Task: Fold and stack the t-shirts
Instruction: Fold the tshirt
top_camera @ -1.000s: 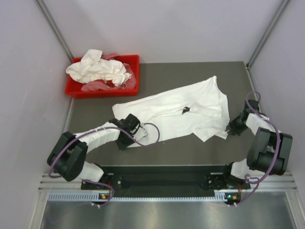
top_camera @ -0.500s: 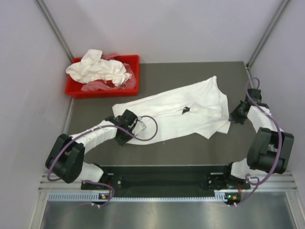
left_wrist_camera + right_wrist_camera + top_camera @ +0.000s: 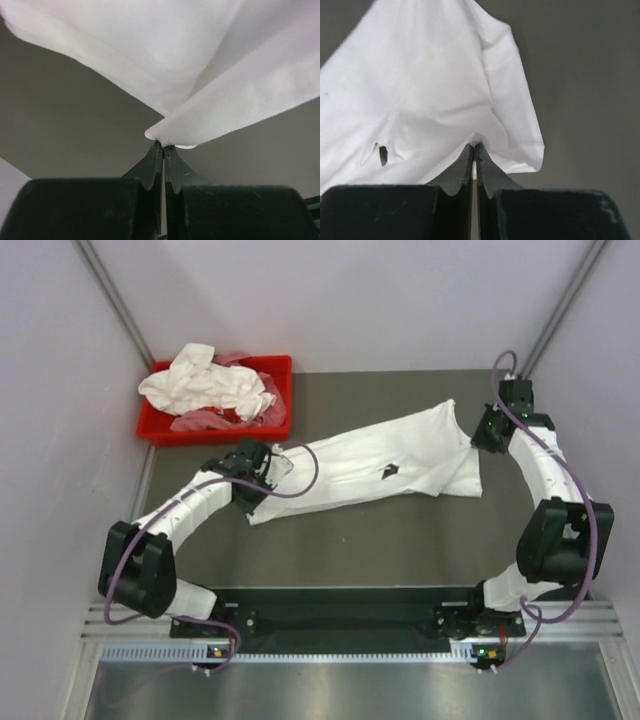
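- In the middle of the grey table point(image 3: 400, 540), one white t-shirt point(image 3: 350, 468) lies drawn out into a long narrow band. Its long axis runs from the near left to the far right.
- A small dark mark point(image 3: 390, 470) shows on the cloth a little right of the band's middle. What it is cannot be told.
- At the left end, the left gripper point(image 3: 268, 464) has its jaws pressed fully together on a pinch of the hem. In the left wrist view the cloth point(image 3: 200, 75) fans up and away from the fingertips point(image 3: 156, 150).
- At the right end, the right gripper point(image 3: 482, 432) is likewise closed tight on a fold of fabric. In the right wrist view the shirt point(image 3: 430, 85) spreads ahead and to the left of the jaws.
- Judged relation: each arm holds one end, and the garment spans the gap between them. A fold would therefore turn on moving both ends together across this axis.
- At the far left corner, close to the band's left end, a red bin point(image 3: 160, 432) holds a heap of t-shirts point(image 3: 210, 385), crumpled and not yet folded.
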`<state>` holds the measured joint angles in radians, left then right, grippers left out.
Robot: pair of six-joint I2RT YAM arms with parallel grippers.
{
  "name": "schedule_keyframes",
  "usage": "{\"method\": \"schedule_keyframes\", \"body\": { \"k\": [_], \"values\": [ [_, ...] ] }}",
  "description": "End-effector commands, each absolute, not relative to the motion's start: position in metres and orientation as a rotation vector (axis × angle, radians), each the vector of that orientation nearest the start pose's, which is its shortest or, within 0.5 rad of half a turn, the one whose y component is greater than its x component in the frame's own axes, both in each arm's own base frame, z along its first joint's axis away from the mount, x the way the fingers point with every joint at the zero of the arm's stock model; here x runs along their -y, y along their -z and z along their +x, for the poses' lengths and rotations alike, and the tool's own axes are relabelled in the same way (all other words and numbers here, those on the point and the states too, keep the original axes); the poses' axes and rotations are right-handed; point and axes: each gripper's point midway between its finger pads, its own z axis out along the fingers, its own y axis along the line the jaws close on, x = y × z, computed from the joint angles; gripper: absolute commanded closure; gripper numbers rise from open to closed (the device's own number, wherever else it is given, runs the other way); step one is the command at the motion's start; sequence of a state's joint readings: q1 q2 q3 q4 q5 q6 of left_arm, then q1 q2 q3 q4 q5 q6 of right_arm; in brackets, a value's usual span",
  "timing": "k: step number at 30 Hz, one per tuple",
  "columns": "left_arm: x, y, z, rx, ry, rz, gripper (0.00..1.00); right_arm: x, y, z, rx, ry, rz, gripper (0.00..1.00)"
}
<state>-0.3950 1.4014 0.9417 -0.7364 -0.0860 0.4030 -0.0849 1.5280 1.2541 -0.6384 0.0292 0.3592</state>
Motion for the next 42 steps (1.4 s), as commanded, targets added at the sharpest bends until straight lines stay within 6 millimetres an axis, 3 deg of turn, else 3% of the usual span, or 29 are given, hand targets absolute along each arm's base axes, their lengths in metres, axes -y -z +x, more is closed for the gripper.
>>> {"method": "schedule_keyframes", "body": {
  "k": [1, 2, 4, 5, 6, 8, 12, 13, 14, 15, 16, 24, 33, 39, 42],
  "values": [
    [0.068, -0.084, 0.292, -2.545, -0.123, 0.995, 1.0, 0.017, -0.183, 0.431, -2.325, -0.065, 0.377, 1.0],
    [0.068, -0.08, 0.299, -2.549, -0.111, 0.985, 1.0, 0.011, -0.176, 0.442, -2.339, -0.074, 0.347, 1.0],
    [0.062, -0.08, 0.312, -2.561, -0.122, 0.948, 1.0, 0.006, -0.188, 0.467, -2.296, -0.079, 0.281, 1.0],
    [0.059, -0.072, 0.316, -2.582, -0.137, 0.949, 1.0, 0.001, -0.174, 0.478, -2.323, -0.086, 0.26, 1.0],
    [0.058, -0.071, 0.32, -2.586, -0.145, 0.94, 1.0, 0.0, -0.186, 0.493, -2.292, -0.086, 0.242, 1.0],
    [0.056, -0.068, 0.33, -2.584, -0.169, 0.928, 1.0, -0.002, -0.185, 0.516, -2.285, -0.079, 0.212, 1.0],
    [0.05, -0.062, 0.338, -2.61, -0.209, 0.921, 1.0, -0.001, -0.181, 0.545, -2.271, -0.069, 0.185, 1.0],
    [0.05, -0.058, 0.339, -2.62, -0.213, 0.925, 1.0, 0.0, -0.17, 0.549, -2.294, -0.062, 0.185, 1.0],
    [0.05, -0.056, 0.339, -2.628, -0.212, 0.924, 1.0, 0.0, -0.177, 0.556, -2.275, -0.063, 0.181, 1.0],
    [0.05, -0.054, 0.339, -2.638, -0.21, 0.924, 1.0, 0.0, -0.174, 0.559, -2.279, -0.06, 0.177, 1.0],
    [0.051, -0.053, 0.339, -2.644, -0.207, 0.918, 1.0, -0.016, -0.173, 0.562, -2.281, -0.074, 0.136, 1.0],
    [0.048, -0.048, 0.34, -2.668, -0.231, 0.873, 1.0, -0.032, -0.145, 0.582, -2.313, -0.045, 0.058, 1.0],
    [0.041, -0.056, 0.369, -2.629, -0.348, 0.718, 1.0, -0.02, -0.144, 0.599, -2.271, 0.043, 0.14, 1.0],
    [0.046, -0.044, 0.352, -2.696, -0.284, 0.764, 1.0, -0.023, -0.14, 0.603, -2.275, 0.034, 0.132, 1.0],
    [0.044, -0.042, 0.345, -2.705, -0.28, 0.78, 1.0, -0.023, -0.137, 0.603, -2.281, 0.036, 0.13, 0.94]
  ]
}}
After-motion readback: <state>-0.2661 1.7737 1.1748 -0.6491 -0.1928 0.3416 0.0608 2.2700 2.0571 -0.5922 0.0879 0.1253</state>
